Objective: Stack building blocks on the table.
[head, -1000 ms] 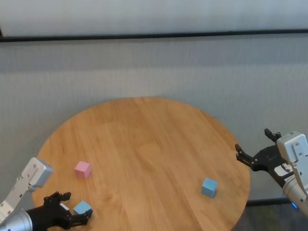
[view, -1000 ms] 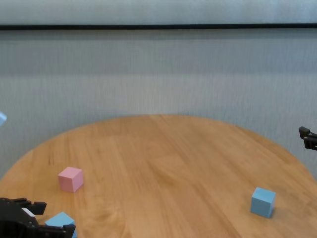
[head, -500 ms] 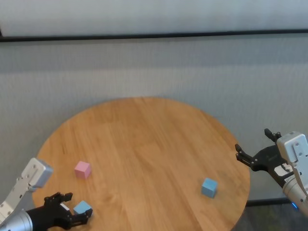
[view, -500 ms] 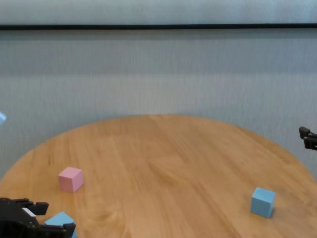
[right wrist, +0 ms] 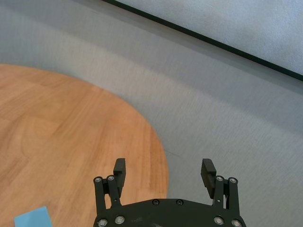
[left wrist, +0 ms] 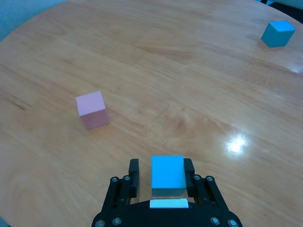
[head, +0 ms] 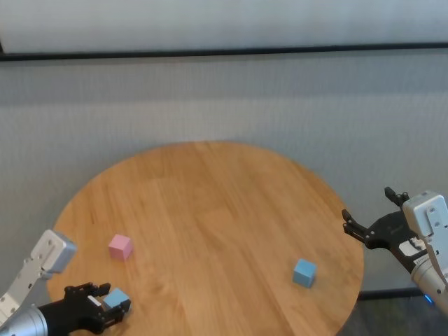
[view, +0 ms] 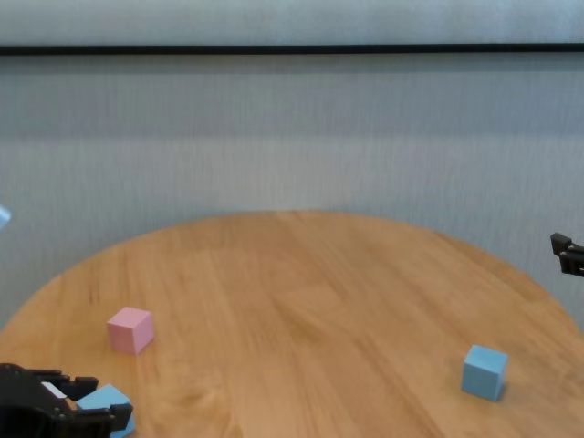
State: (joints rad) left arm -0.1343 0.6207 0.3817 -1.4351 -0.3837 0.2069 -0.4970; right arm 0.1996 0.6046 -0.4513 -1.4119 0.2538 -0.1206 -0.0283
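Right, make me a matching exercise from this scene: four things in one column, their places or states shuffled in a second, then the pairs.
1. pink block
2. blue block at the left
3. blue block at the right
4. right pincer

A. open, beyond the table's edge
B. between the left pincer's fingers
C. alone on the right of the table
D. free, just beyond the left pincer

Pairs: 1-D, 2-B, 3-C, 4-A

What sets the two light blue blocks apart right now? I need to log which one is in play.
The near-left blue block sits between the left gripper fingers, which are still closing on it; the right-side blue block stands free, away from the open right gripper, parked off the table edge. The left one lies near the pink block. Both share colour and size.
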